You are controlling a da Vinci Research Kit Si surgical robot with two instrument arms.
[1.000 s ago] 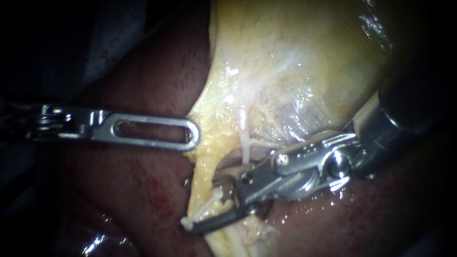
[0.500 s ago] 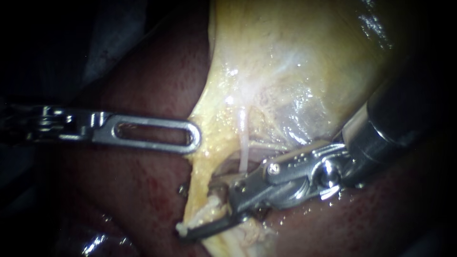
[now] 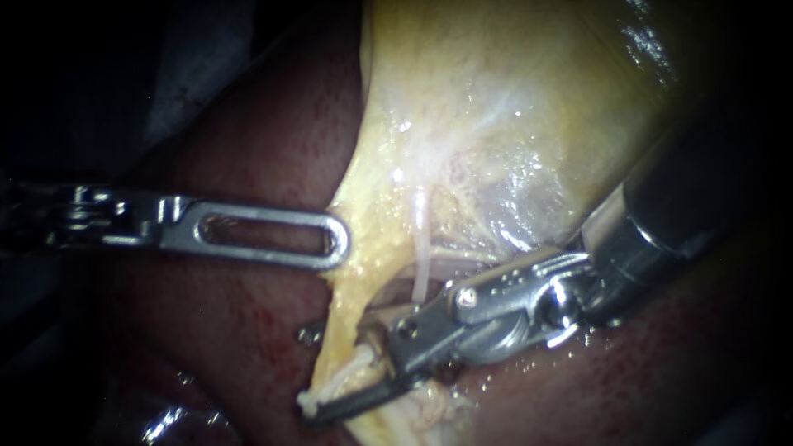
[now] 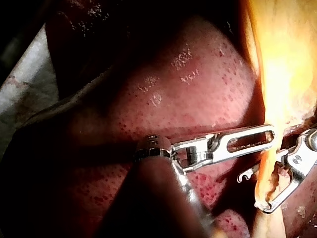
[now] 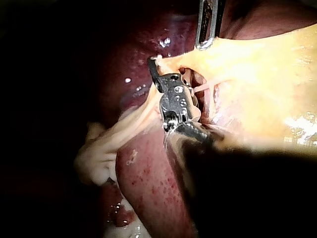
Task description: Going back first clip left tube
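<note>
Showing deep red-brown, stippled all over with fine darker dots and a few brighter red blotches, on the liver (image 3: 248, 330). Glowing pale yellow, streaked with whitish veils and wet white glints, across the gallbladder (image 3: 512, 99). Running pinkish-white down the thin tube (image 3: 420, 264). Fraying cream-white in the tissue strands (image 3: 334, 386). Shining plain silver along the left instrument (image 3: 334, 241). Shining silver too on the right instrument (image 3: 343, 363), darkening to near-black on its lower jaw and shaft. Fading to dull grey with faint pink smears on the cloth (image 4: 22, 94).

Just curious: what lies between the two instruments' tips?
A band of pale yellow tissue separates left instrument from right instrument; the endoscope view shows it.
</note>
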